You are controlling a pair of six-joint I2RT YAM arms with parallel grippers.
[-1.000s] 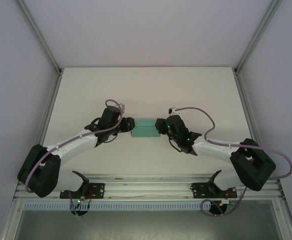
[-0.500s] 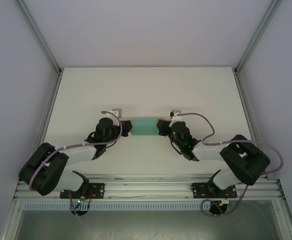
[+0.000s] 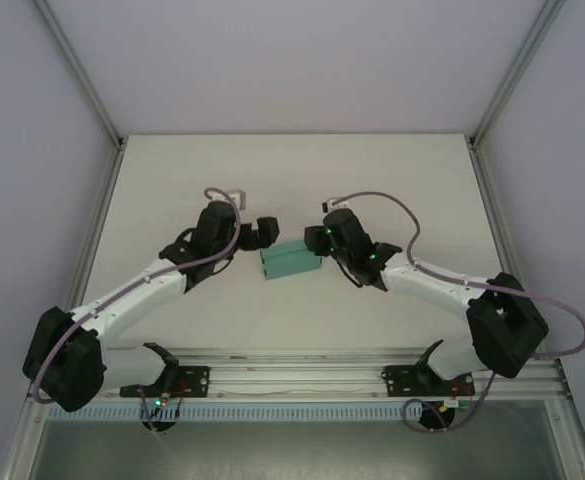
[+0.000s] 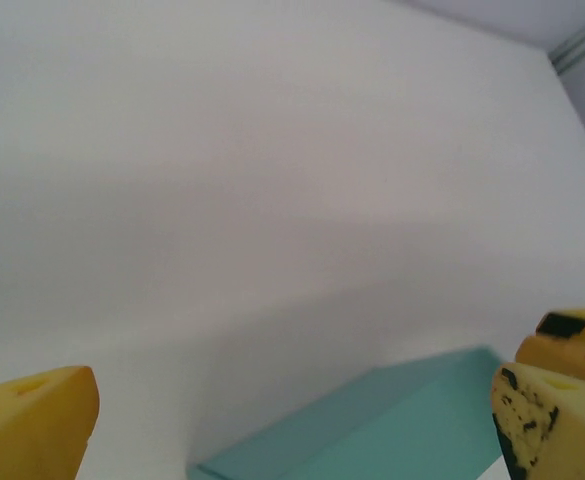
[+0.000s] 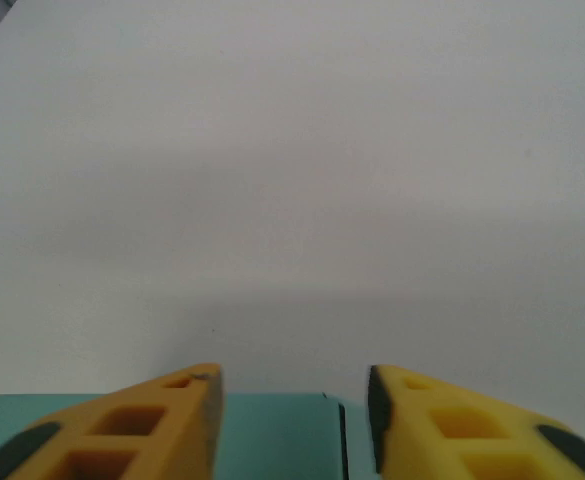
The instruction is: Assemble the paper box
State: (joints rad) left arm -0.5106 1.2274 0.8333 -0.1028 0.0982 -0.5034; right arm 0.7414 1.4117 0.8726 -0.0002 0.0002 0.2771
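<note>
paper box [image 3: 290, 262]: light, flimsy card; I'd hold its short ends
my left claw [image 4: 297, 400]: spread wide
my right claw [image 5: 292, 405]: apart, holding nothing

White table [image 3: 292, 180], matt and evenly lit, enclosed by pale grey walls [image 3: 302, 60] on the left, far and right; aluminium posts [image 3: 80, 70] rise at its far corners; a slotted metal rail [image 3: 292, 378] borders the near edge.

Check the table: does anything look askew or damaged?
The green box lies twisted, its long sides at a slant to the edges of the table. No tear or crushing shows from above.
</note>
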